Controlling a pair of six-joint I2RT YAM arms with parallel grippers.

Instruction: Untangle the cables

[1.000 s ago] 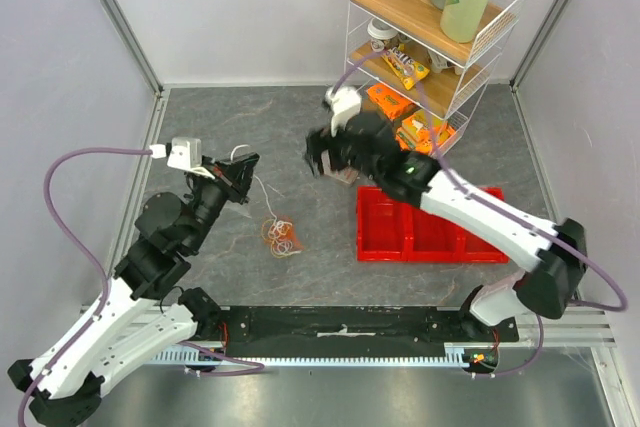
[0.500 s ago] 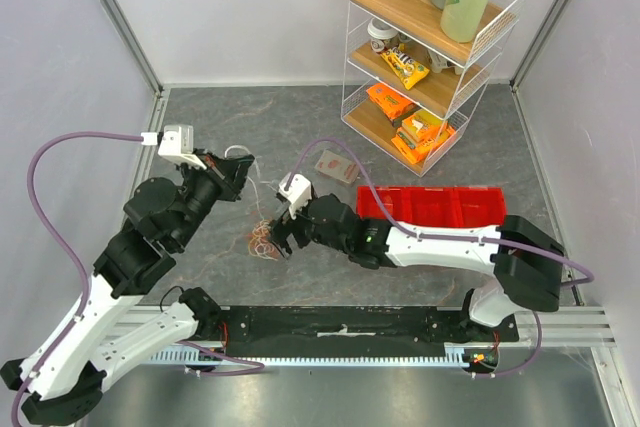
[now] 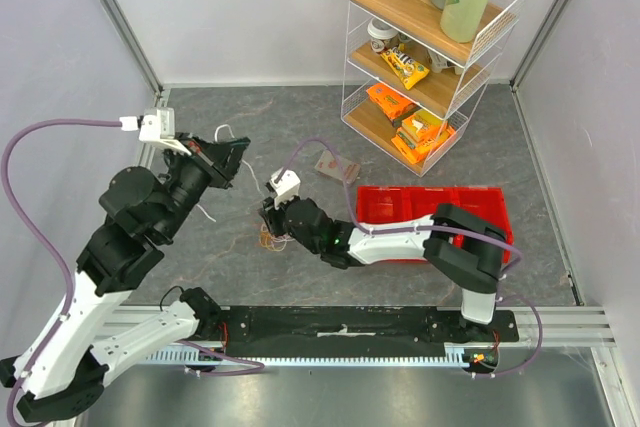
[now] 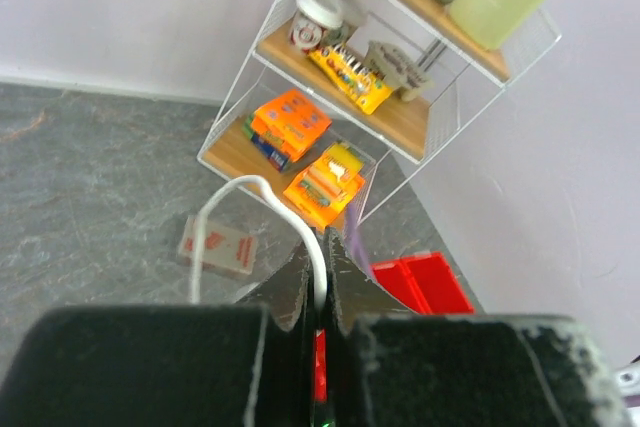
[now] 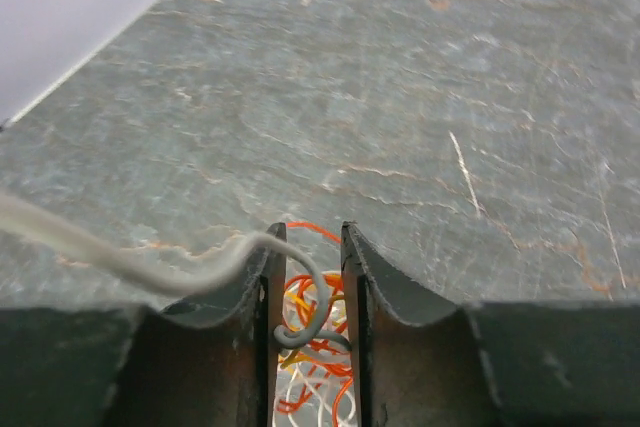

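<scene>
Two grippers: only the left pinching wire.
Right gripper [image 5: 306, 277]: jaws narrowed on a grey wire, directly above the cables [image 5: 312, 347] on the table [image 5: 420, 97].
Left gripper [image 4: 318, 282]: raised, jaws pressed on a white wire [image 4: 262, 192] looping just ahead.
Wire rack [image 4: 400, 97]: far beyond.

Open grey table [image 3: 230, 117] is seen behind the cables [image 3: 270, 238]. On the right, passage is blocked by the red bin [image 3: 425, 222] and wire shelf [image 3: 430, 47].
</scene>
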